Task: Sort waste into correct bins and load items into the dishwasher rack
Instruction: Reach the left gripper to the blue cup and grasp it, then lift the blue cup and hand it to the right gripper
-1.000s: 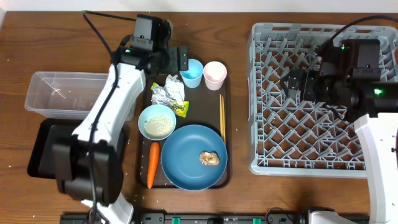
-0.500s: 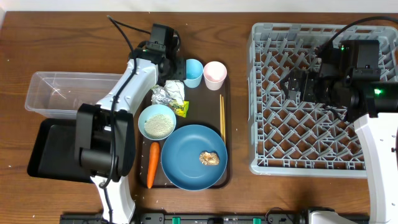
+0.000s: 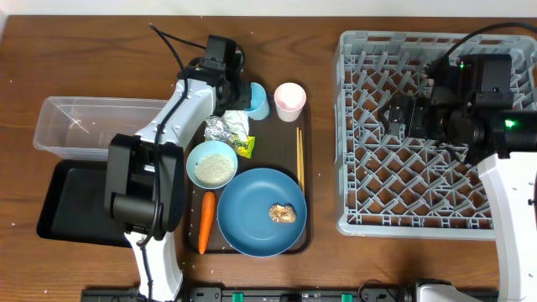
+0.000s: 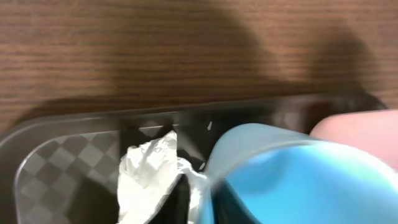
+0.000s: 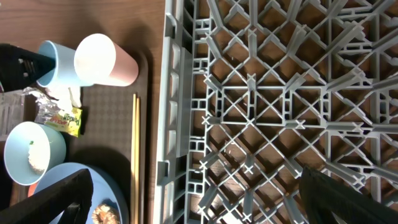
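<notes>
Gripping the light blue cup (image 3: pixel 259 102) by its left-hand wall, the left gripper (image 3: pixel 244 99) is reaching over the far end of the brown serving tray (image 3: pixel 277 138). Its jaws are standing drawn almost together on the thin wall. The gripper body is hiding the exact finger placement from the overhead camera. The left wrist camera is showing the cup's rim (image 4: pixel 292 140) filling the lower right of its view and running down to the bottom edge where the fingers lie. The cup is appearing tilted there. The white wrapper (image 4: pixel 146 177) is lying just beside the cup on its left, on the tray floor. The pink cup (image 3: pixel 289 101) is standing upright immediately right of the blue one, near it, and contact cannot be confirmed. The crumpled silver foil (image 3: pixel 218 128) and yellow-green packet (image 3: pixel 245 148) are lying nearer than the gripper, apart from its jaws.

The right gripper (image 3: pixel 394 113) is hanging over the dishwasher rack (image 3: pixel 403 197) with jaws spread wide and nothing between them
</notes>
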